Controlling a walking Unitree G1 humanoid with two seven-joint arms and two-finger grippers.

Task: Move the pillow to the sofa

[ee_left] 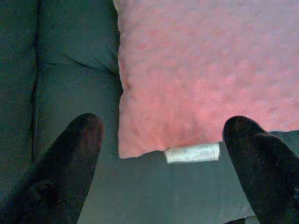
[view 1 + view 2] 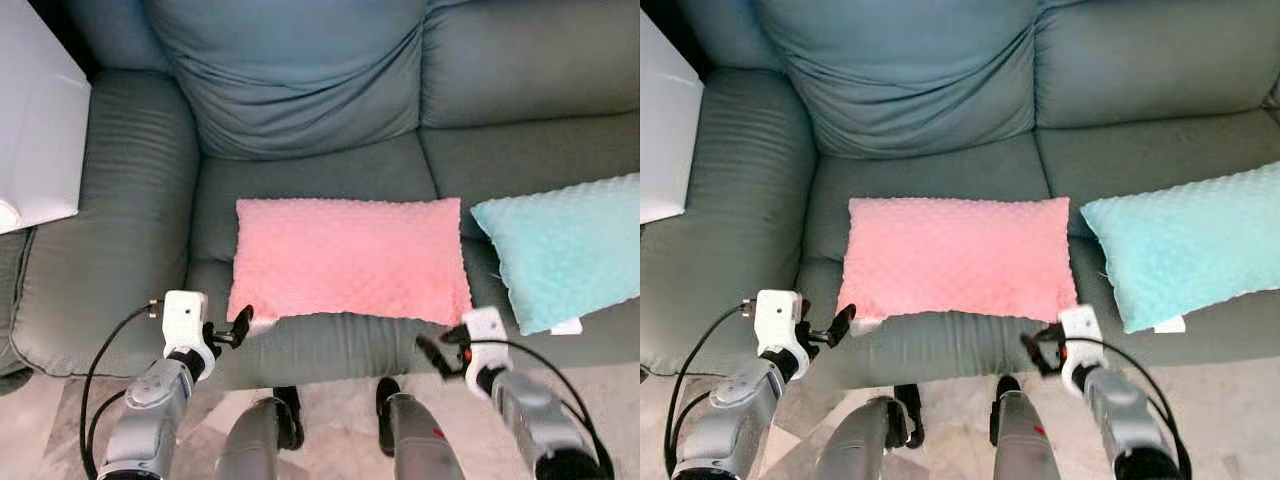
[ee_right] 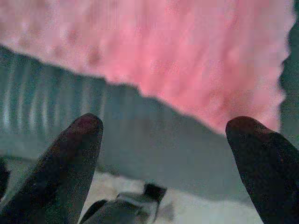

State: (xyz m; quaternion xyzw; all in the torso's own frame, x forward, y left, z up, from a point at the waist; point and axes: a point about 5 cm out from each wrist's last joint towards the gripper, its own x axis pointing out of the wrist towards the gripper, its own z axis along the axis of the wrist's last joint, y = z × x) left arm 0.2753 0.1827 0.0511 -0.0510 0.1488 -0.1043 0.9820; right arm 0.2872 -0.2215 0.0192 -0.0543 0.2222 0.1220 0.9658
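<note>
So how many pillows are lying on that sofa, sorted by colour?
Pink pillow: 1
Light blue pillow: 1
Total: 2 pillows, both lying on the grey-green sofa

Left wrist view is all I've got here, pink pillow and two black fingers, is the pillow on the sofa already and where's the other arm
Observer: Yes. The pink pillow lies flat on the seat cushion of the grey-green sofa, its front edge near the seat's front edge.
Operator: And the right arm?
Observer: The right gripper hangs open just off the pillow's front right corner, holding nothing.
Operator: Anything else on the seat?
Observer: A teal pillow lies on the next seat cushion, to the robot's right of the pink one.
Operator: My own gripper?
Observer: The left gripper is open off the pillow's front left corner.
</note>
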